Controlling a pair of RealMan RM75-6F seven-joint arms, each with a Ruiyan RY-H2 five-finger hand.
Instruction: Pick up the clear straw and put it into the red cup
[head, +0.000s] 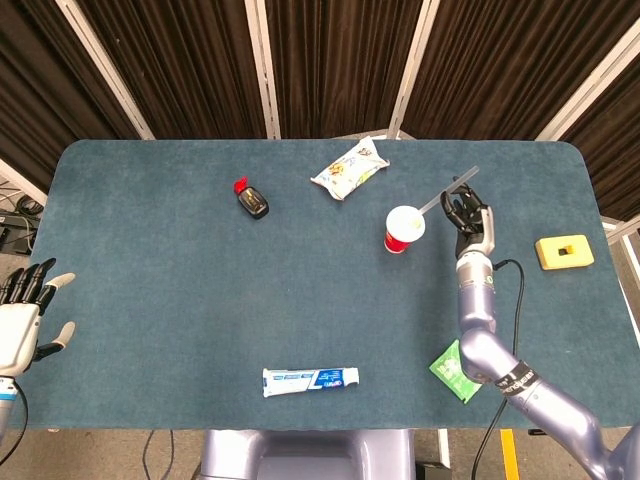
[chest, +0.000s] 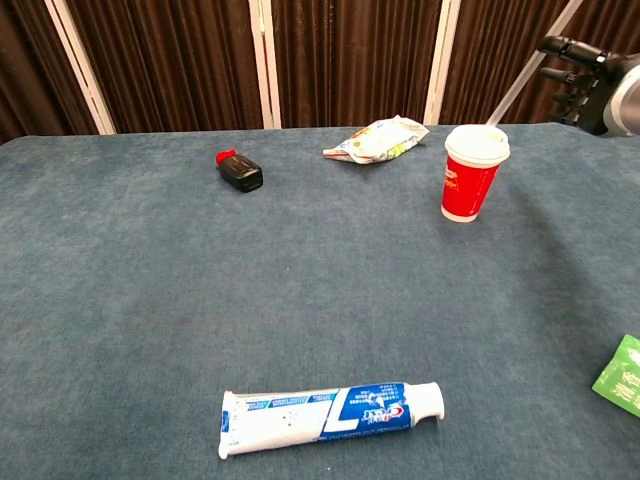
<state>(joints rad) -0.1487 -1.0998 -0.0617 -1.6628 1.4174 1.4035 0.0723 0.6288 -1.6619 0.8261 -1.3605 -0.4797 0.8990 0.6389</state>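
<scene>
Toothpaste tube, snack packet, small bottle, yellow block, green packet.

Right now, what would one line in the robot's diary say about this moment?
right hand: holds clear straw tilted, lower end at red cup lid | left hand: open, at table edge | straw not yet in cup
</scene>
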